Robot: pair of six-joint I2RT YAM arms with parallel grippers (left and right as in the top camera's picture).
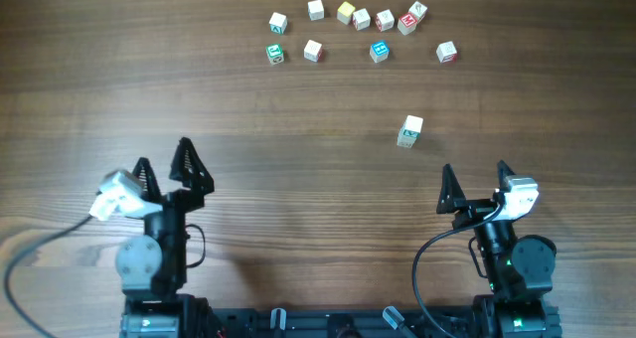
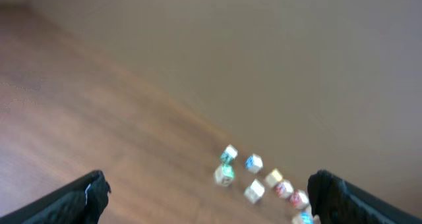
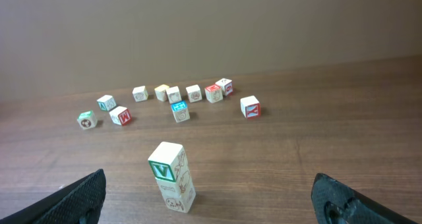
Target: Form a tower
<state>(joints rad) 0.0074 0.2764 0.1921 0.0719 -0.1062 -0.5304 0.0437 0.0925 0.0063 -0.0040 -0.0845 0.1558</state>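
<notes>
The tower [image 3: 173,178] stands alone, a little ahead of the right claw [image 1: 475,167], with bare table [image 1: 298,149] on every side of it. Nothing stands ahead of the left claw [image 1: 164,152] until the far row of loose cubes [image 1: 345,13]. Those crowd together towards the right, where the gaps look too tight to enter, though they show small.
</notes>
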